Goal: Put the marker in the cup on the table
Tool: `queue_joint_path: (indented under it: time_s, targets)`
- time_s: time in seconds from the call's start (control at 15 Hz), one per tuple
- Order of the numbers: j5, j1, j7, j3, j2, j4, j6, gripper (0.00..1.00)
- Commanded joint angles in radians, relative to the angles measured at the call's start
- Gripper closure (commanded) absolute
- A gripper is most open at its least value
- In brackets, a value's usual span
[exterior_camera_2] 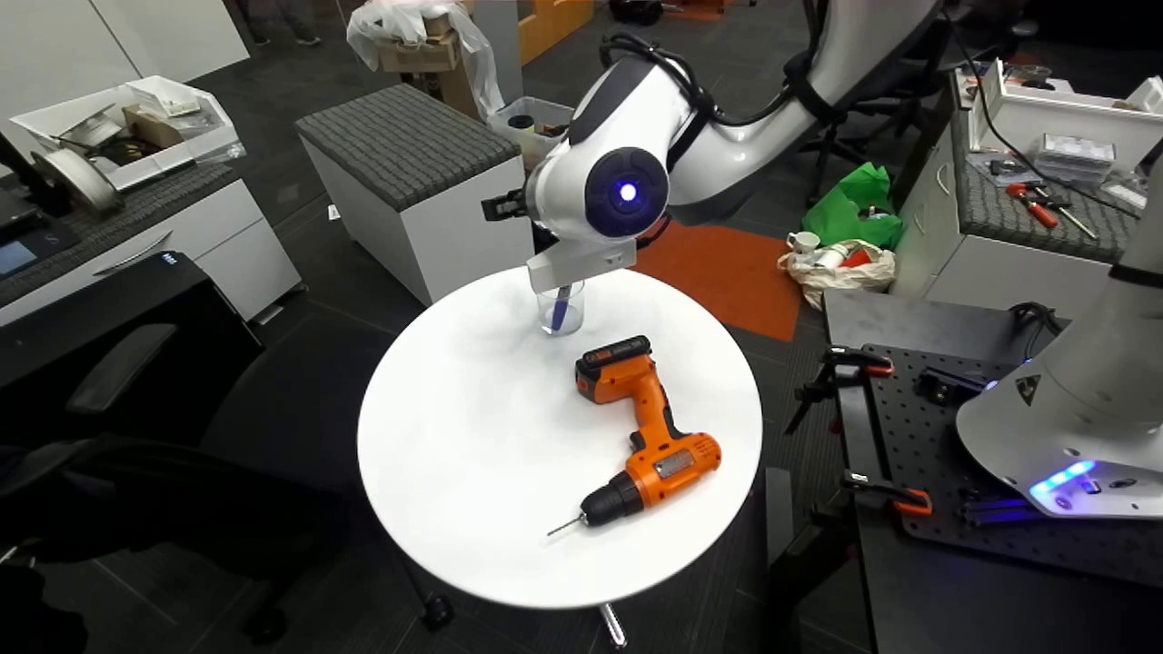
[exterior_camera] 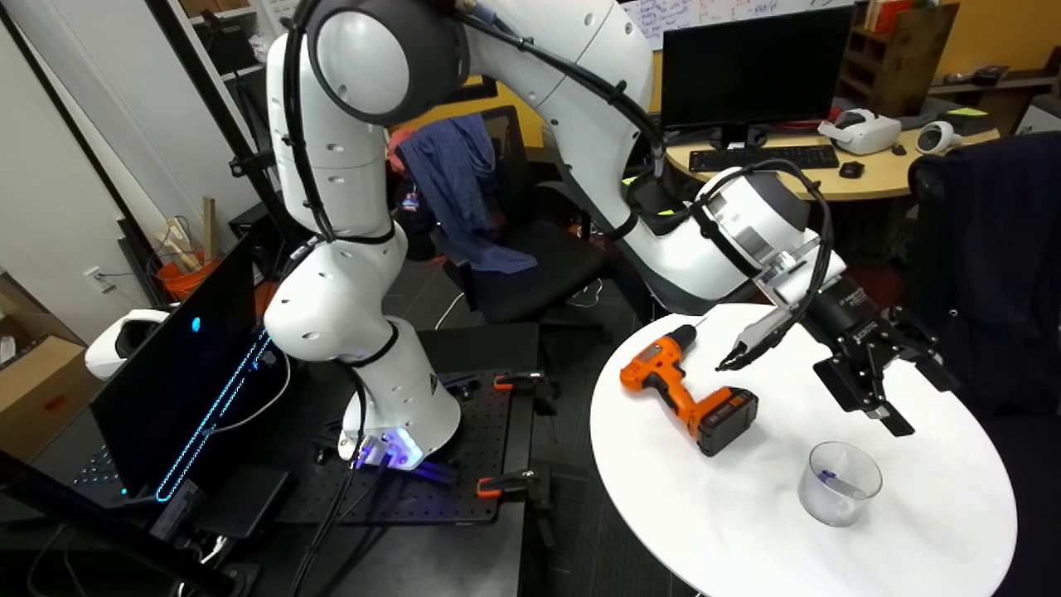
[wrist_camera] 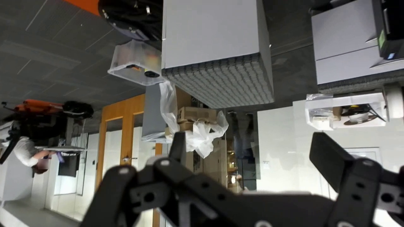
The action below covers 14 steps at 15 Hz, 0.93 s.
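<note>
The marker [exterior_camera: 844,486] is a slim dark-blue stick leaning inside the clear cup [exterior_camera: 833,510]. In an exterior view the marker [exterior_camera_2: 561,311] also shows tilted inside the cup [exterior_camera_2: 576,320]. The cup stands upright on the white round table [exterior_camera: 663,473], which also shows in the other camera's picture [exterior_camera_2: 463,445]. My gripper [exterior_camera: 918,400] is open and empty, raised above the table and cup, pointing outward beyond the table. In the wrist view the open fingers [wrist_camera: 252,149] have nothing between them; marker, cup and table are out of that view.
An orange-and-black drill [exterior_camera: 684,390] lies on the table near the cup; it shows in both exterior views [exterior_camera_2: 650,427]. A grey-topped cabinet [exterior_camera_2: 409,145] stands beyond the table. A dark chair [exterior_camera_2: 273,427] stands beside it. The robot's black base desk [exterior_camera: 448,531] is apart from the table.
</note>
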Motion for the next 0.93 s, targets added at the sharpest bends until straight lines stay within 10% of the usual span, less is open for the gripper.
queue_joint_path:
  time_s: [0.0,0.87]
  targets:
    - [0.078,-0.007,0.001,-0.012,0.032,0.027,0.094,0.0]
    - [0.386,0.009,-0.086,-0.047,0.083,0.042,0.068,0.0]
